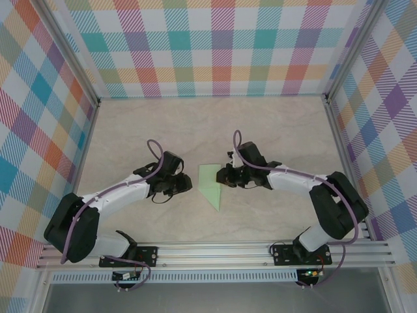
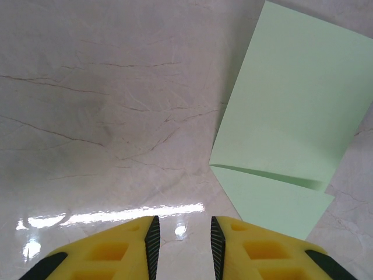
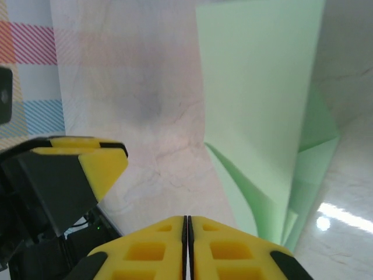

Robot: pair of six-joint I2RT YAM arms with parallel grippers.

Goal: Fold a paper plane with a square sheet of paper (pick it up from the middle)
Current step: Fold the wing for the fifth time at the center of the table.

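Note:
The pale green square sheet of paper (image 1: pixel 210 184) lies partly folded on the marble table between my two grippers, narrowing to a point toward the near edge. In the left wrist view the paper (image 2: pixel 288 116) lies ahead and to the right, with one folded flap over a lower layer. The left gripper (image 2: pixel 183 224) is open, with bare table between its jaws. In the right wrist view a flap of the paper (image 3: pixel 259 99) stands raised to the right. The right gripper (image 3: pixel 187 219) is shut with nothing in it, at the paper's right edge. From above, the left gripper (image 1: pixel 187 186) and right gripper (image 1: pixel 221 176) flank the sheet.
Plaid walls (image 1: pixel 208 45) close in the table on three sides. The left gripper's yellow finger (image 3: pixel 96 166) shows close at the left of the right wrist view. An aluminium rail (image 1: pixel 215 251) with both arm bases runs along the near edge.

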